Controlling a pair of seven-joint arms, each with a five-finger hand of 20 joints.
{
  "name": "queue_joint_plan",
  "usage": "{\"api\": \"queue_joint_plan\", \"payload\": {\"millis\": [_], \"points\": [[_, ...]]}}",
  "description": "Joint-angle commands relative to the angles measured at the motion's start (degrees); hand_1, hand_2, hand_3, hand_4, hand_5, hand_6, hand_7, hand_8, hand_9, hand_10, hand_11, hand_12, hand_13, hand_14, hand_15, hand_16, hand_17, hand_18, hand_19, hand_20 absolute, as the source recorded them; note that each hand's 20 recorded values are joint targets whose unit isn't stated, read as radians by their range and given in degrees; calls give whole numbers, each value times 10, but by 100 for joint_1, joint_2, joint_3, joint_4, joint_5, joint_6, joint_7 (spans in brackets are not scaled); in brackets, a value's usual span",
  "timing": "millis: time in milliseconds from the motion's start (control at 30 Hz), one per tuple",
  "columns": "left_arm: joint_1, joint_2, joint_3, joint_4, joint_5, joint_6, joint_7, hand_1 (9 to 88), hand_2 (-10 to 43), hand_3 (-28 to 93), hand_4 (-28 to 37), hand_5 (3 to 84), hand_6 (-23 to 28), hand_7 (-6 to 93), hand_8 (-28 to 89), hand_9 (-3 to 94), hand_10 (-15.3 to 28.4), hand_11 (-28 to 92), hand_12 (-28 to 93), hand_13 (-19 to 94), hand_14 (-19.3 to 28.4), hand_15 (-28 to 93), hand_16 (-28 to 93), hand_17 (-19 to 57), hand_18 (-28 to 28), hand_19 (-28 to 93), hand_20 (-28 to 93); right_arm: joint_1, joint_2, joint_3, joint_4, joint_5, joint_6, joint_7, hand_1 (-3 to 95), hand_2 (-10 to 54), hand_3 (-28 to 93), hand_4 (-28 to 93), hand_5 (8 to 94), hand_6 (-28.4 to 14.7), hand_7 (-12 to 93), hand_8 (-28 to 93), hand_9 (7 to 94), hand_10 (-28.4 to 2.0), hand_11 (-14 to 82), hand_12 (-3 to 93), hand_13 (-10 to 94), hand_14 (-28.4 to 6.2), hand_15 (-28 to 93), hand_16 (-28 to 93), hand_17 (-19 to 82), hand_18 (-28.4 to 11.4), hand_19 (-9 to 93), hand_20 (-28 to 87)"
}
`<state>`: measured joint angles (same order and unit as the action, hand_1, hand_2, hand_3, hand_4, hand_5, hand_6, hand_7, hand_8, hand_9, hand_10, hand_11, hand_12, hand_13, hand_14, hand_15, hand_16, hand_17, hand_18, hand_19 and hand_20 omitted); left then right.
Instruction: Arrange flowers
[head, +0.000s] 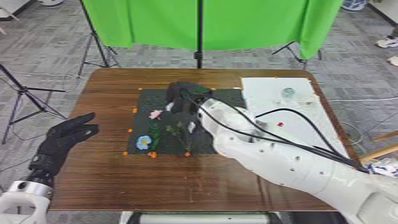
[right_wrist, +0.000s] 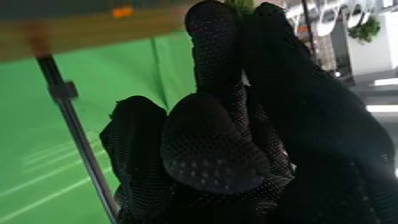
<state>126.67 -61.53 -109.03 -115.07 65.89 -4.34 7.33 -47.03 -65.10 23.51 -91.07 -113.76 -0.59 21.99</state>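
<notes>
- Nearest me, the brown tabletop (head: 178, 185) runs across the lower middle of the frame.
- At the left of the frame, my left hand (head: 58, 142) hangs beside the tabletop's left part, fingers loosely spread and relaxed, holding nothing.
- My right arm (head: 284, 162) comes in from the lower right and slants up to the middle, with black cables (head: 306, 117) along it.
- On the dark mat (head: 200, 147), just left of centre, I see the blue flower (head: 143, 143) near the lower left corner, and green stems (head: 154, 134) just beside it.
- Farther up the mat, the pink flower (head: 155, 114) lies near its left side.
- My right hand (head: 185, 97) is over the upper part of the mat. In the wrist view its fingers are bent in, and a bit of greenery (right_wrist: 240, 5) is pinched at the tips; which flower it belongs to, I can't tell.
- Right of the mat is a white board (head: 266, 95), with a small red piece (head: 281, 124) and, higher up, a pale green one (head: 288, 92).
- Beyond the tabletop, a green curtain (head: 253, 25) hangs across the top.
</notes>
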Motion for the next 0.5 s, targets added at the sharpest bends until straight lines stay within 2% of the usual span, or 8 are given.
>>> {"api": "queue_joint_plan", "payload": {"millis": [33, 233, 500], "points": [[-37, 2, 45, 69, -5, -100, -60, 385, -58, 651, -80, 428, 55, 93, -66, 474, 142, 169, 93, 400, 173, 158, -38, 96, 143, 173, 158, -115, -154, -126, 6, -41, -50, 64, 628, -95, 593, -180, 770, 11, 263, 73, 884, -79, 89, 426, 912, 4, 648, 328, 630, -142, 932, 591], [-65, -13, 70, 87, 2, -129, -54, 384, -58, 650, -79, 428, 54, 94, -66, 472, 142, 168, 93, 398, 173, 155, -37, 92, 143, 169, 157, -137, -175, -151, -3, -56, -74, 70, 626, -95, 594, -181, 770, 10, 263, 73, 883, -78, 88, 426, 912, 5, 648, 326, 630, -142, 932, 593], [-43, -37, 47, 86, 5, -139, -31, 375, -65, 652, -80, 427, 54, 93, -66, 472, 142, 167, 94, 396, 172, 150, -35, 90, 143, 164, 158, -172, -132, -106, 18, -25, -342, 77, 609, -95, 592, -175, 723, 7, 259, 61, 839, -82, 68, 406, 898, 5, 652, 327, 621, -142, 932, 597]]}}
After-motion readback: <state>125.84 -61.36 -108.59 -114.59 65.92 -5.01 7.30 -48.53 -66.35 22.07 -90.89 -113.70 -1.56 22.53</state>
